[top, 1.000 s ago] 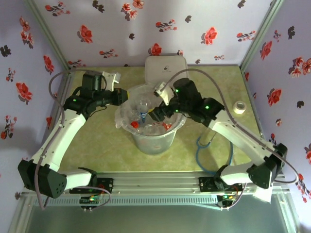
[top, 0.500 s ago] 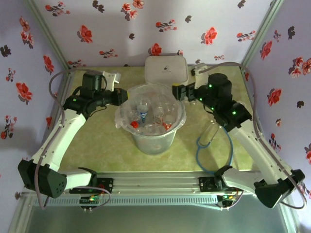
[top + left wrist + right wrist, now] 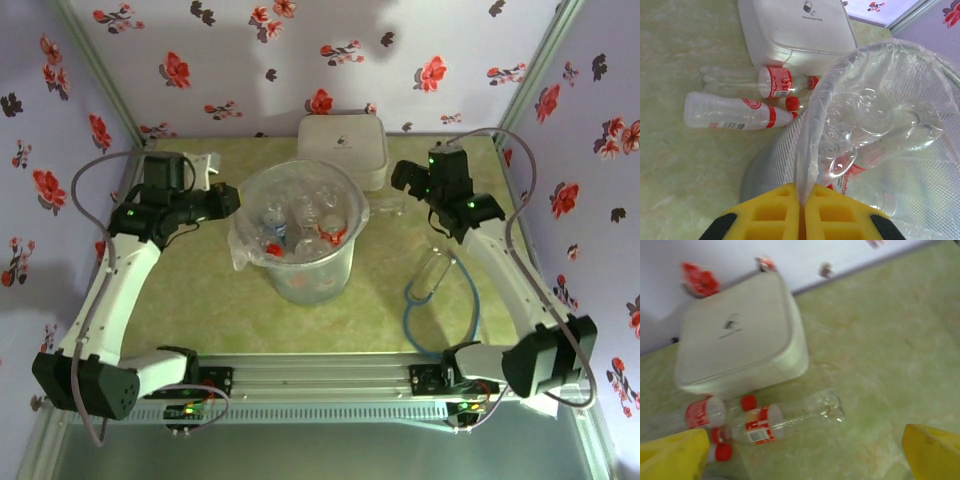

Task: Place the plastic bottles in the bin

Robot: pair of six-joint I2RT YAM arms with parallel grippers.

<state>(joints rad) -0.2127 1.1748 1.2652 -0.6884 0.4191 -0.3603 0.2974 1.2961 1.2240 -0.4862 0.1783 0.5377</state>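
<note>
Bin (image 3: 300,285) at mid-surface, translucent grey, lined with a clear bag (image 3: 807,145); several plastic bottles (image 3: 295,222) heaped inside already. Outside it, three red-labelled ones lying flat by the bin and white lidded box (image 3: 342,145): outer bottle (image 3: 765,426) stretched toward open surface, two inner bottles cap to cap with it, red caps showing close by. Stethoscope lying well apart on the right of the surface, its blue tubing in a loop (image 3: 440,310). Left hand (image 3: 802,210) pressed together on the bag's rim fold, pinching the liner at the bin edge. Right hand (image 3: 805,450) spread wide, holding nothing, hovering above the bottles by the box. Step in hand, by judgement: reach for the outer bottle. To do it well: come down square across the labelled body, not the clear tapering end; keep the near finger out of the inner bottles' way, so as not to roll them under the box edge; close gently, thin plastic likely to crumple or squirt sideways; lift clear of the box before swinging; let go only once well over the bin mouth, away from the pinched rim. Task judged well along, not finished.
</note>
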